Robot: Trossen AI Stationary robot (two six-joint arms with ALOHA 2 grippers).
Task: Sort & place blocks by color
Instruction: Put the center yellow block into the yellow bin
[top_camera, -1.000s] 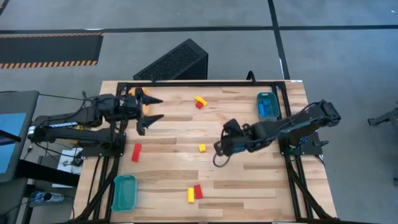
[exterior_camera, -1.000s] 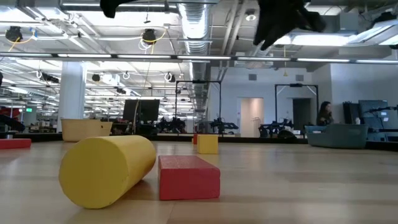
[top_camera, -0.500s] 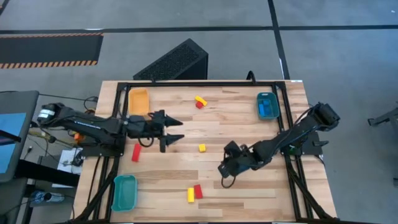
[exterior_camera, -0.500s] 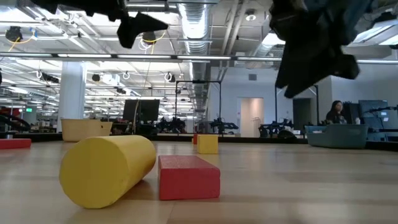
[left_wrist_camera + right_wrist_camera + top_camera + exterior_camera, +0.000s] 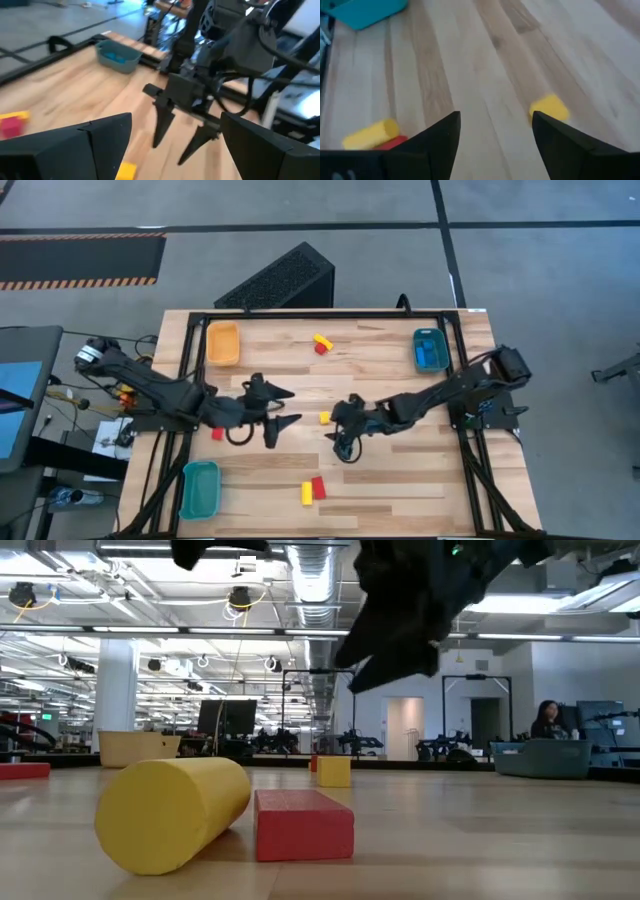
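Both grippers flank the small yellow cube (image 5: 325, 418) at mid-table, apparently as the next pick. The left gripper (image 5: 281, 407) is spread and empty. The right gripper (image 5: 340, 441) is also spread, holding nothing, nearer the cube.

1. A large robotics lab or industrial hall: exposed silver ventilation ducts (image 5: 318, 580) and long strip lights run across the open ceiling.
2. Further dark robot rigs (image 5: 350, 743) stand in rows behind the table.
3. The pale wooden worktable (image 5: 400, 470) stands on a grey concrete floor (image 5: 540, 260) marked with an orange-and-black hazard stripe (image 5: 80, 280).
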